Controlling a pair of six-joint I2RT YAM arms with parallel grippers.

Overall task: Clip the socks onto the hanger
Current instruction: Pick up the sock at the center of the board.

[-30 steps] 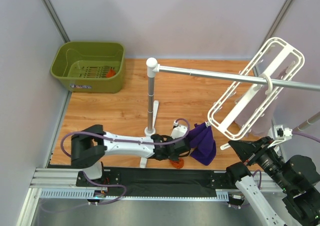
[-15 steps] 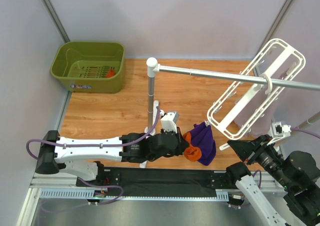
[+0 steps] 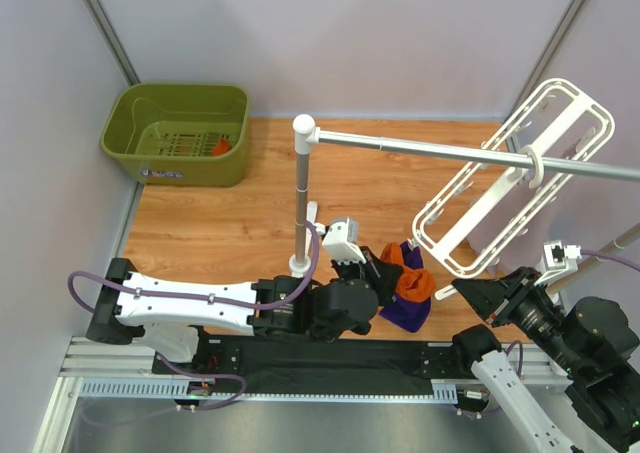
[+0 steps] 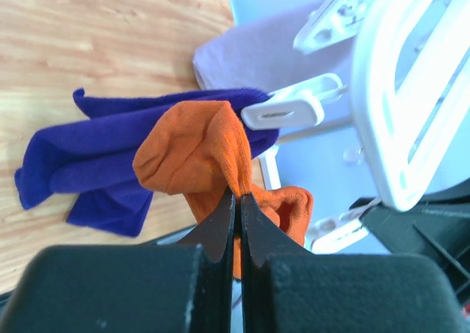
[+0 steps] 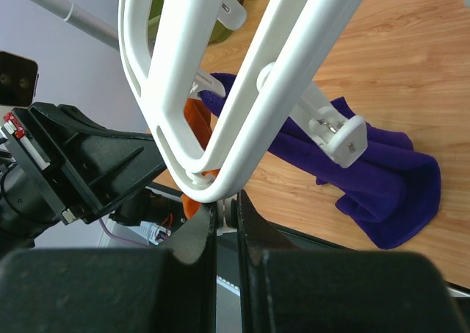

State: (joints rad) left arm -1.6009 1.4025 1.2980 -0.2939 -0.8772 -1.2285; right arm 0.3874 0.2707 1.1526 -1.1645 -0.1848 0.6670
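Left pincer (image 4: 237, 195): jaws were pressed fully together on a fold of the orange sock (image 4: 194, 153), with the black fingers meeting in a thin line.
Right pincer (image 5: 222, 214): jaws were closed tight on a small white tab at the lowest corner of the hanger (image 5: 250, 120).
Orange sock: it was held up off the tabletop (image 3: 220, 218). One bunched part rose above the fingertips and another part hung down behind them. Its upper edge reached the white clip (image 4: 283, 114) on the hanger's lower end, but whether the two touched could not be told.
Second orange sock (image 3: 222, 146): it lay inside the green basket (image 3: 190, 168) at the far left of the tabletop, well apart from both arms.
Hanger: the white frame hung tilted, with its hook looped over the silver rail (image 3: 430, 151) and its low end toward the arms.
Purple cloth (image 4: 81, 175): one corner ran up to the same white clip, and the rest hung down above the wood directly behind the held sock.
Lilac cloth (image 4: 250, 54): it hung beyond the hanger's clips, pale against the wall.
Silver rail: it ran level to the right from the top of the white-capped post (image 3: 303, 188), which stood near the middle of the tabletop.
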